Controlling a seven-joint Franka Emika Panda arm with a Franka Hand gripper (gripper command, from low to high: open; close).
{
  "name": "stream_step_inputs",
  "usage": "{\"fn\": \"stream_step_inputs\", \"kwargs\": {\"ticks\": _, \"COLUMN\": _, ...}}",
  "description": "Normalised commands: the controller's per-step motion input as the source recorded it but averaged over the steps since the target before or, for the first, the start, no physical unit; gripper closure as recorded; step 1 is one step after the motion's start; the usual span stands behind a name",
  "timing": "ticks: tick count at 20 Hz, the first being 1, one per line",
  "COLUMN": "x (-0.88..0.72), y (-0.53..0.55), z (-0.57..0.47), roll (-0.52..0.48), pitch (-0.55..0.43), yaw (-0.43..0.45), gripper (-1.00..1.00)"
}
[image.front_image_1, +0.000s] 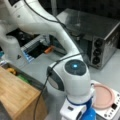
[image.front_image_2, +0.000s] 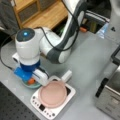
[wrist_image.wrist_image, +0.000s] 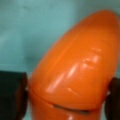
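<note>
An orange toy carrot (wrist_image.wrist_image: 75, 62) fills the wrist view, lying over a teal surface. My gripper (wrist_image.wrist_image: 65, 98) is closing on it, with a dark finger (wrist_image.wrist_image: 12, 96) pressed to its left side and the other at its right. In a front view the gripper (image.front_image_2: 29, 79) points down under the blue wrist, low over a teal plate (image.front_image_2: 35, 86), and a bit of the carrot (image.front_image_2: 31, 81) shows orange there. A pink plate (image.front_image_2: 52, 93) rests on a white scale-like base (image.front_image_2: 71, 93) just to the right. In a front view the arm hides the gripper; the pink plate (image.front_image_1: 102, 96) shows.
A steel toaster oven (image.front_image_1: 100, 37) stands at the back right of a front view, and its corner (image.front_image_2: 110, 97) shows at the lower right in a front view. A wooden cabinet (image.front_image_1: 17, 97) is at the left, also seen as wooden shelving (image.front_image_2: 45, 12). The grey tabletop (image.front_image_2: 90, 57) lies between.
</note>
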Motion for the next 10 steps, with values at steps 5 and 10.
{"fn": "stream_step_inputs", "kwargs": {"ticks": 5, "x": -0.04, "y": -0.09, "z": -0.27, "roll": 0.163, "pitch": -0.118, "yaw": 0.065, "gripper": 1.00}}
{"fn": "stream_step_inputs", "kwargs": {"ticks": 10, "x": -0.02, "y": -0.10, "z": -0.33, "roll": 0.189, "pitch": -0.085, "yaw": 0.042, "gripper": 1.00}}
